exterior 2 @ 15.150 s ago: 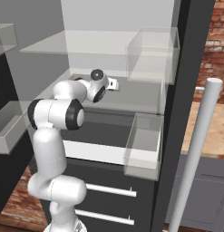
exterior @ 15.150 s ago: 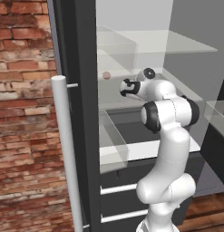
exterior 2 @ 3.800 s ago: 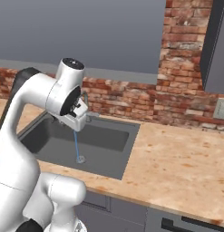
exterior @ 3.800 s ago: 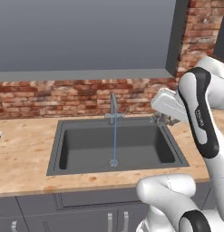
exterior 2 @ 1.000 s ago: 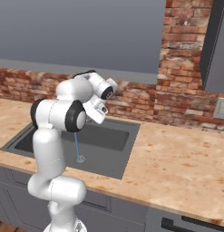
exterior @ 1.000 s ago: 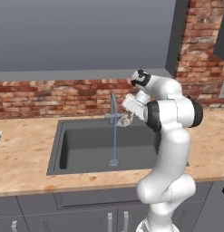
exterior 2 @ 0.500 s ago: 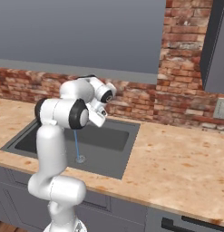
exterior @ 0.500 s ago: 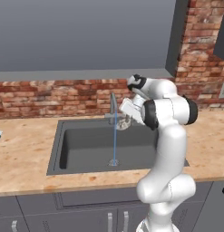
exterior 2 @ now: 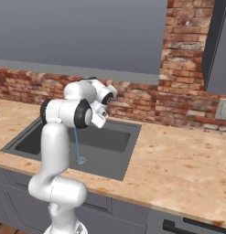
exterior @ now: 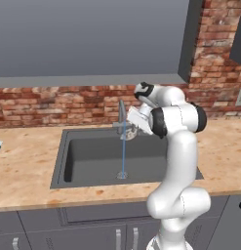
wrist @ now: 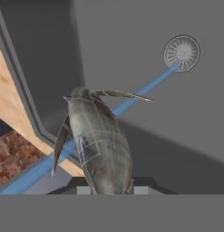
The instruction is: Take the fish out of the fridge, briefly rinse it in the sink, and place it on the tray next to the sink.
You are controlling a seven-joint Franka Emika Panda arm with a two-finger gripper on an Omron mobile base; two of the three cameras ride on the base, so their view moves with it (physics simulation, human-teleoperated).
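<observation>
While the gripper [wrist: 111, 188] clamps the fish [wrist: 99, 145] | its long axis runs straight out from the jaws | water stream [wrist: 145, 88] just behind it over the sink [wrist: 145, 50].

Lots of open room down inside the sink [exterior: 92, 161] — the basin floor is bare apart from the drain [wrist: 182, 53]. What crowds the claw [exterior: 133, 128] is the faucet [exterior: 122, 117] just beside it and the water stream [exterior: 123, 156] — the brick wall [exterior: 53, 105] closes off the back.
</observation>
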